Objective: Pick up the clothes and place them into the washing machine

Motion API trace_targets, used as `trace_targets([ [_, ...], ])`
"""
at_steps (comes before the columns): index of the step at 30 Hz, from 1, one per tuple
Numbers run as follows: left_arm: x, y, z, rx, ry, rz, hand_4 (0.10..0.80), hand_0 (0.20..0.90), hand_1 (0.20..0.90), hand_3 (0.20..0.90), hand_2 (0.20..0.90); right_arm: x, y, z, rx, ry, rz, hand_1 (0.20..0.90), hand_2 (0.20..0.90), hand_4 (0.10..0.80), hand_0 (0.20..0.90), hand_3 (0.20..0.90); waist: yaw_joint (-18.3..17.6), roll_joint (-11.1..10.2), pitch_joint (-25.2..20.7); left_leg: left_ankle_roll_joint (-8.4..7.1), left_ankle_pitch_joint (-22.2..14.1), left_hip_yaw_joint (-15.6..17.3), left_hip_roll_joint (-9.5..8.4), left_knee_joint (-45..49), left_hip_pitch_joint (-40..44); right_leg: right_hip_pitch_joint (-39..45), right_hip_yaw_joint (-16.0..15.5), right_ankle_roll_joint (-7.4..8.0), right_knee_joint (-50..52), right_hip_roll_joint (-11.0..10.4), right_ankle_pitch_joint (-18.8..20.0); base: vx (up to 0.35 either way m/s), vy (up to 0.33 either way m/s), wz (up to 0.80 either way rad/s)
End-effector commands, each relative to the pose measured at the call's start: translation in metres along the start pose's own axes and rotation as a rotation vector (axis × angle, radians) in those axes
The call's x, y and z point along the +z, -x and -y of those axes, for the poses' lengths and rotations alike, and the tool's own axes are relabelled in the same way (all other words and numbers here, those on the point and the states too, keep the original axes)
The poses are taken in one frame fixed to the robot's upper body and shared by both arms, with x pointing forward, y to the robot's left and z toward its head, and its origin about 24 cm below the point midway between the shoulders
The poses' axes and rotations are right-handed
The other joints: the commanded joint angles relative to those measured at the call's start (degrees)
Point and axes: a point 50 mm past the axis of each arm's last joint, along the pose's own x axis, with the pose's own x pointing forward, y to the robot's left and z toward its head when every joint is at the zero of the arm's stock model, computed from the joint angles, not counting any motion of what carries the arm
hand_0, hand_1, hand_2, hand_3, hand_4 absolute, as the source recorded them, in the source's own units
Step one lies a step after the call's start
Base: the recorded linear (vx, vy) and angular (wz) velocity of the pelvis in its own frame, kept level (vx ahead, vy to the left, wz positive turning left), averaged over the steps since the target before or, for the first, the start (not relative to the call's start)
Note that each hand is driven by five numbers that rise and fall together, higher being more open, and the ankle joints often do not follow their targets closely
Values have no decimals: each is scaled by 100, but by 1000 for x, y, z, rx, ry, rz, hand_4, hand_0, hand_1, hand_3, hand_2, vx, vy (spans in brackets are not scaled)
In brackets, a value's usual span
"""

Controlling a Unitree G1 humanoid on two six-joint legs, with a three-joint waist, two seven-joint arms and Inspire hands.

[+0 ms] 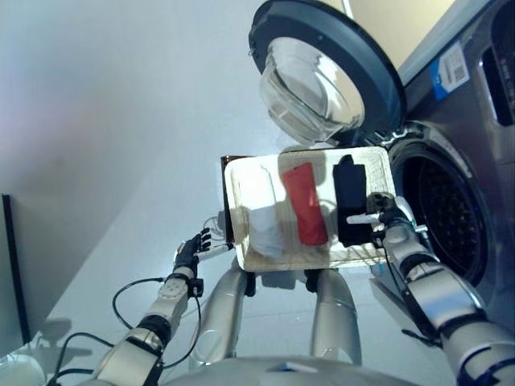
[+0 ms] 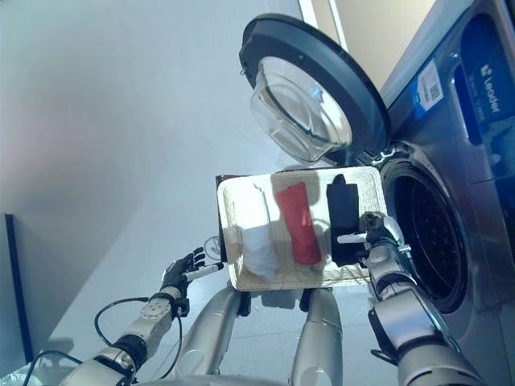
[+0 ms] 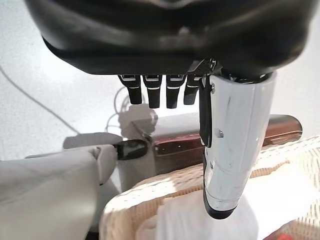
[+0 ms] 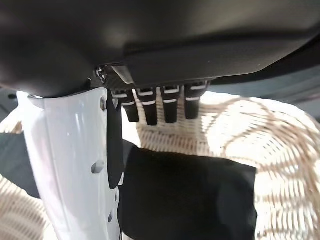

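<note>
The right hand (image 1: 385, 211) hovers with loose, empty fingers over the black garment (image 1: 351, 203) in the wicker basket (image 1: 241, 241). The left hand (image 1: 190, 252) hangs slack beside it. White (image 1: 264, 215) and red clothes (image 1: 306, 203) lie folded alongside; the washing machine (image 1: 459, 193) gapes open.

I can make out a blue sticker (image 1: 452, 71) with a white barcode patch on the washing machine (image 1: 475, 161) front, above the drum opening, but its lines are too small for me to read. A white word sits on the blue panel (image 2: 489, 76) beside it. I see no other writing or numbers.
</note>
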Motion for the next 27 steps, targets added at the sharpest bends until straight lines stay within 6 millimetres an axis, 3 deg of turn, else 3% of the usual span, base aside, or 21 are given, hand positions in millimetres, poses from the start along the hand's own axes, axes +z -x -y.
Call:
trace_targets([
  [1, -2, 4, -12, 45, 18, 31, 800, 900, 900, 900, 900, 5, -5, 33, -122, 54, 29, 900, 900, 800, 900, 900, 47, 74, -31, -310, -727, -69, -121, 816, -230, 587, 15, 276, -1234, -85, 824, 0, 0, 0],
  [9, 3, 1, -11, 62, 33, 43, 800, 900, 900, 900, 900, 9, -3, 18, -95, 67, 59, 900, 900, 800, 900, 900, 101, 39, 105, -325, -628, -184, -163, 745, -496, 419, -96, 291, -1289, -113, 881, 10, -5, 5],
  [10, 3, 1, -11, 65, 34, 41, 800, 900, 900, 900, 900, 9, -3, 19, -97, 70, 57, 900, 900, 800, 900, 900, 110, 21, 99, -357, -810, -222, -181, 780, -486, 436, -70, 339, -1220, -133, 708, 82, -13, 10],
  [12, 4, 1, -12, 72, 37, 43, 800, 900, 900, 900, 900, 11, -4, 22, -107, 64, 61, 900, 900, 800, 900, 900, 135, 13, 128, -365, -792, -247, -198, 795, -600, 345, -89, 343, -1193, -160, 713, 36, -8, 14],
  [14, 6, 0, -11, 70, 39, 53, 800, 900, 900, 900, 900, 13, -4, 26, -119, 68, 62, 900, 900, 800, 900, 900, 152, 20, 168, -363, -770, -274, -235, 815, -737, 217, -93, 337, -1136, -177, 711, -16, 25, 16],
  [20, 15, 3, -6, 39, 47, 114, 800, 900, 900, 900, 900, 29, -9, 67, -232, 115, 59, 900, 900, 800, 900, 900, 342, 211, 304, -295, -791, -272, -341, 1062, -1251, -307, -20, 333, -734, -325, 630, -31, 67, 9],
  [21, 15, 3, -5, 35, 42, 116, 800, 900, 900, 900, 900, 30, -9, 71, -244, 123, 55, 804, 804, 731, 804, 804, 370, 245, 312, -280, -807, -262, -359, 1125, -1317, -393, -3, 327, -617, -358, 594, -20, 76, 11],
  [23, 15, 3, -2, 25, 29, 111, 800, 900, 900, 900, 900, 28, -9, 77, -258, 152, 32, 483, 483, 502, 483, 483, 402, 312, 327, -243, -859, -239, -427, 1296, -1450, -573, 68, 316, -356, -422, 521, -11, 89, 10],
  [24, 16, 2, 0, 20, 25, 114, 800, 900, 900, 900, 900, 28, -9, 78, -263, 164, 22, 453, 453, 480, 453, 453, 416, 343, 329, -227, -892, -237, -465, 1411, -1526, -658, 99, 295, -198, -450, 466, -13, 80, 4],
  [26, 22, 1, 7, -2, 22, 137, 800, 900, 900, 900, 900, 26, -9, 81, -274, 181, 12, 200, 200, 300, 200, 200, 440, 416, 336, -186, -959, -243, -534, 1608, -1637, -799, 158, 266, 85, -515, 373, -1, 76, 6],
  [27, 22, 1, 9, -11, 20, 139, 800, 900, 900, 900, 900, 23, -9, 79, -271, 188, 5, 200, 200, 300, 200, 200, 458, 446, 327, -175, -977, -230, -546, 1649, -1653, -822, 166, 260, 143, -546, 358, 11, 67, 8],
])
